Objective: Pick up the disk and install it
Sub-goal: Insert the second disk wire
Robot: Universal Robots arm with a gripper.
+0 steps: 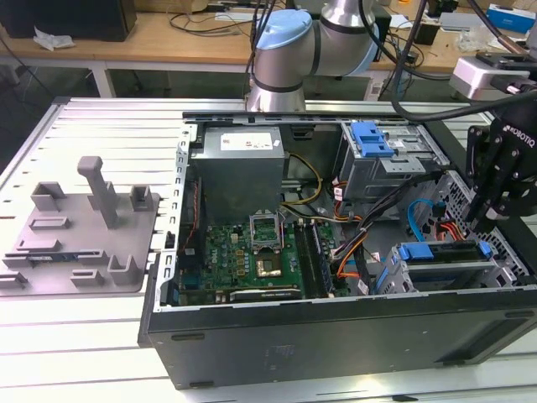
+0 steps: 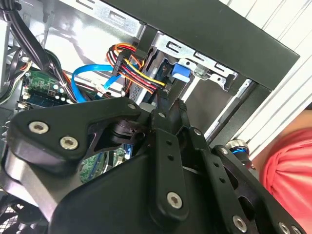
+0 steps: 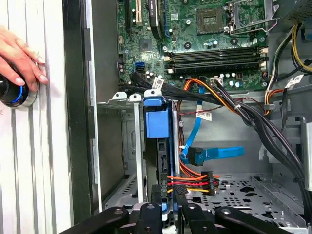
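Gripper: the gripper [image 1: 485, 220] hangs at 3 o'clock of the open computer case [image 1: 336, 340] in the exterior view, fingers pointing down at the end of the drive cage [image 1: 436, 275]
Tool state: in the first wrist view the fingers [image 3: 157, 207] are part open above and beside the disk's end, clear of it and holding nothing
Disk: the disk [image 1: 440, 253] lies inside the drive cage at about 4 o'clock of the case, blue frame showing along its upper edge, looking well into the bay
Step in hand: by the look of it, seating the disk in its bay
How to do it well: push straight along the cage rails with no twist, keep the frame flush on both sides, and keep the fingers off the orange and black cables [image 3: 195, 180] bunched just beside the bay
Risk: a tilted push could jam the frame on a rail, and a snagged cable could pull a connector
Case contents: the grey power supply box [image 1: 239, 168] at 10 o'clock, the green motherboard [image 1: 247, 252] at 7 o'clock, cable bundles between the board and the cages
Upper cage: the metal cage [image 1: 394, 168] at 2 o'clock carries a blue latch plate [image 1: 372, 138] on top
Drive cage contents: the disk, with a blue data cable [image 3: 214, 153] lying just beside it
Outside the case: a grey fixture plate [image 1: 84, 227] at 9 o'clock, well apart from the work
Person: a hand [image 3: 19, 53] rests on a blue-lit knob [image 3: 12, 95] on the table beside the case wall
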